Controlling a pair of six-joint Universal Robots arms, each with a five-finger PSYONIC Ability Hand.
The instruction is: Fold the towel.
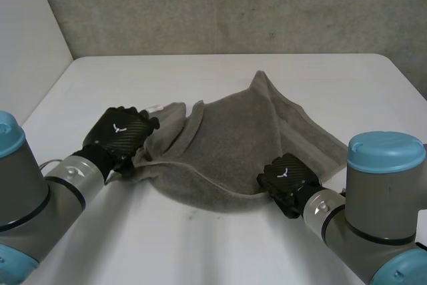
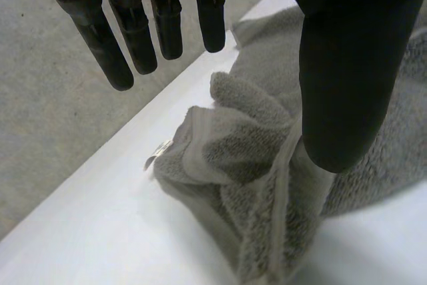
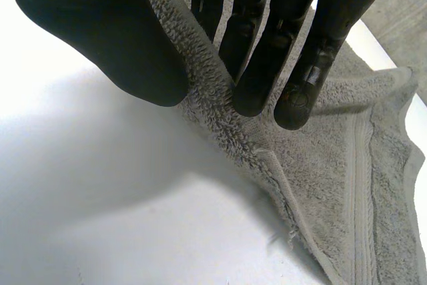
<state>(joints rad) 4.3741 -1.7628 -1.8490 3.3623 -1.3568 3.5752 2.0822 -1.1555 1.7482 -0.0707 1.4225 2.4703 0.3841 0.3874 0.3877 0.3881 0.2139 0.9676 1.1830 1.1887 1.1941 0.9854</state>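
A rumpled grey terry towel (image 1: 253,138) lies in the middle of the white table (image 1: 200,245). The left hand (image 1: 120,130) hovers over its bunched left corner, fingers (image 2: 110,51) straight and apart. The right hand (image 1: 288,177) pinches the towel's near edge between thumb and fingers (image 3: 257,65).

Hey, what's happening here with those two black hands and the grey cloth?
A two-armed robot is partway through folding a grey towel on a white table. The towel lies rumpled and partly doubled over, not yet a neat fold. The right hand pinches the towel's near edge between its thumb and straight fingers. The left hand is at the towel's bunched left end, with its fingers straight and spread, open above the cloth.
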